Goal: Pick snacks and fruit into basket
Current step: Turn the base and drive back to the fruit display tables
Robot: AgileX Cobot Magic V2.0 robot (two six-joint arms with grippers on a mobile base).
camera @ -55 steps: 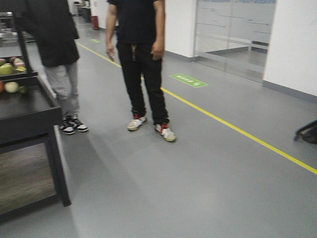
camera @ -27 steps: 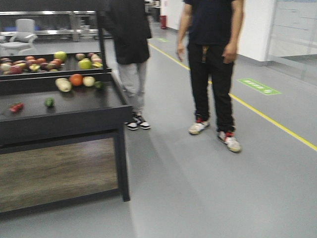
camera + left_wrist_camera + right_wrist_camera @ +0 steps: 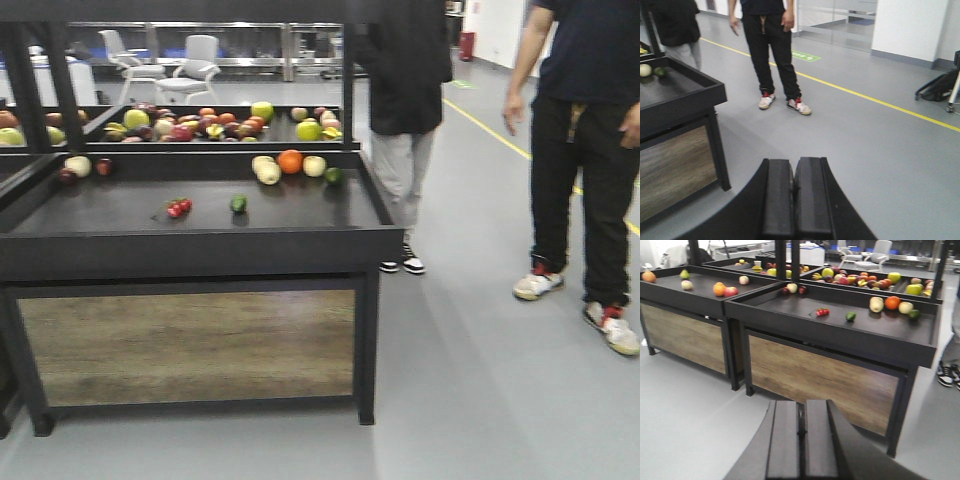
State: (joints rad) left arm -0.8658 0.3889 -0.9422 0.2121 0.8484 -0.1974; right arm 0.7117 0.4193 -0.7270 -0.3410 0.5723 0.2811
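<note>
Fruit lies on a black display table (image 3: 200, 238) ahead: an orange (image 3: 290, 160), a pale yellow piece (image 3: 266, 171), a small green one (image 3: 238, 203) and small red ones (image 3: 178, 207). More fruit is heaped on the raised shelf behind (image 3: 200, 122). The right wrist view shows the same table (image 3: 840, 332) with its orange (image 3: 892, 302). My left gripper (image 3: 794, 162) is shut with nothing in it and hangs over grey floor, away from the table. My right gripper (image 3: 801, 402) is also shut and empty, short of the table front. The snacks and the basket are out of view.
Two people stand at the table's right end, one in a black jacket (image 3: 405, 90), one in black trousers (image 3: 585, 170). A second fruit table (image 3: 687, 295) adjoins on the left. A yellow floor line (image 3: 865, 97) and a dark bag (image 3: 940, 86) lie to the right.
The front view has swung left: the fruit table moved from the left edge to the centre, and both people shifted to the right side of the frame.
</note>
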